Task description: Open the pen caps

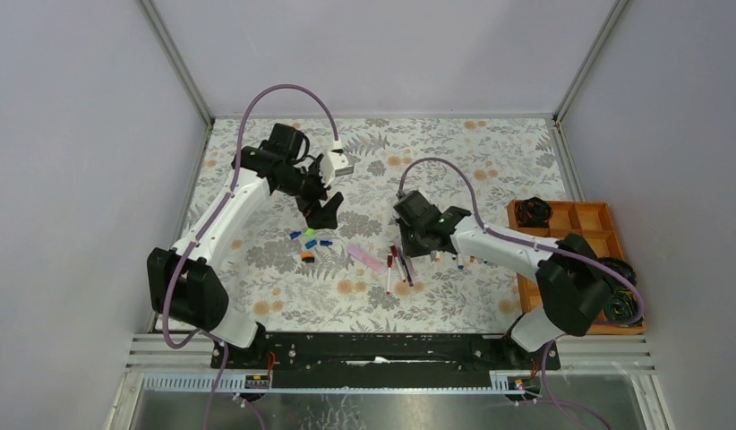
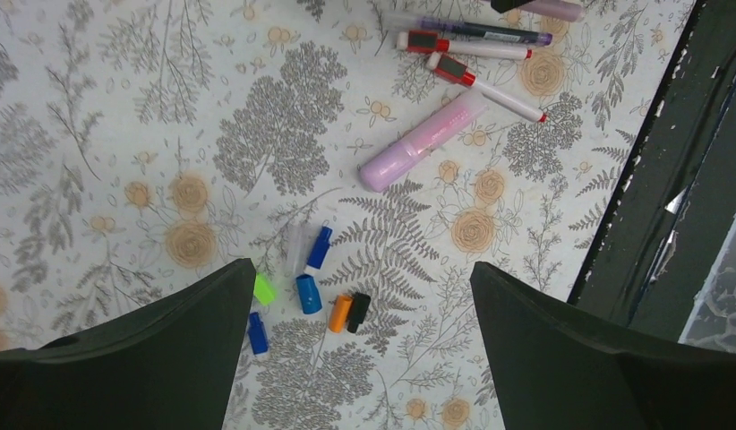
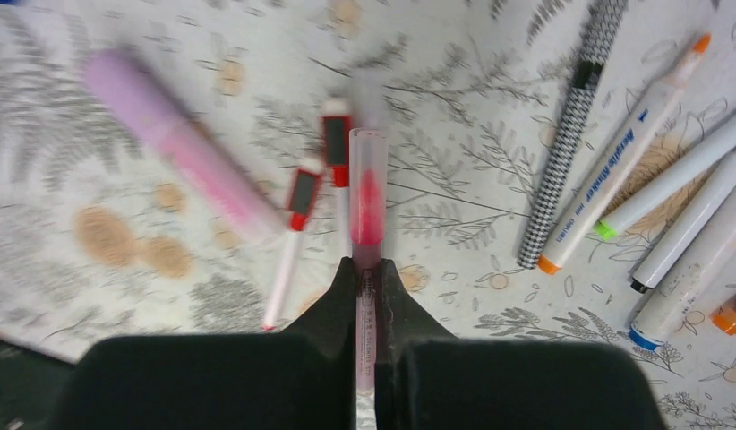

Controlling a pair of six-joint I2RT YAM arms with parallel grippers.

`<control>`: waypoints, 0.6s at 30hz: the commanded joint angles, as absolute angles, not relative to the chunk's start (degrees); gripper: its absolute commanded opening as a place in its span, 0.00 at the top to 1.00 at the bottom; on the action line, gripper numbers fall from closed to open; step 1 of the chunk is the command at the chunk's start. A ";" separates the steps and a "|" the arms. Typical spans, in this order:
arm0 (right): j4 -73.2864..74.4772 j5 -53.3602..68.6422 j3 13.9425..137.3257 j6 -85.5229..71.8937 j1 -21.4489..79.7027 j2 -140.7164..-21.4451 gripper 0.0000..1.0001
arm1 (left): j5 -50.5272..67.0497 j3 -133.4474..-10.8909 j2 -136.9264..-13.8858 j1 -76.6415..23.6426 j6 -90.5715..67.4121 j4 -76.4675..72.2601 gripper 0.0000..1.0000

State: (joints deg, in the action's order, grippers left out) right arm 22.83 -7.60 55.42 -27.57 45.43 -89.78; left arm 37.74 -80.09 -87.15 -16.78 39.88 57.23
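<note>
Red-tipped pen (image 3: 367, 193) pinched by right hand (image 3: 366, 269) | pink highlighter (image 3: 172, 143) beside | left hand (image 2: 363, 273) spread above caps (image 2: 308, 294)

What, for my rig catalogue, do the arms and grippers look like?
The left arm and right arm have white links, black joints and bases, and a looping purple cable each. The left gripper and right gripper have black wedge-shaped fingers.

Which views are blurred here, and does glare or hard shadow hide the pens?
Right wrist view: left side smeared, the lilac-pink plastic highlighter soft-edged, while the clear-capped red-tipped pen clamped in the right gripper reads sharper. Left wrist view: crisp, the small coloured plastic caps clearly outlined. Top view: even soft light, no glare, only faint shadows, caps tiny.
</note>
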 commanded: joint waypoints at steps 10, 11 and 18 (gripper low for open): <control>31.35 24.87 69.81 -23.18 41.19 -83.18 1.00 | 36.16 -84.28 -87.42 -23.22 50.91 67.05 0.01; 31.60 27.37 70.34 -23.12 40.81 -83.29 1.00 | 36.56 -84.00 -87.02 -23.55 51.17 67.07 0.01; 31.48 40.12 71.80 -23.43 40.17 -84.13 1.00 | 39.11 -85.69 -86.11 -25.22 53.44 69.42 0.01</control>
State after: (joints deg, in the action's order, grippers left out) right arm 30.24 28.73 69.28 -24.12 40.45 -84.38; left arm 37.28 -84.55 -87.42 -24.82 50.48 66.39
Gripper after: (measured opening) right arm 0.038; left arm 0.984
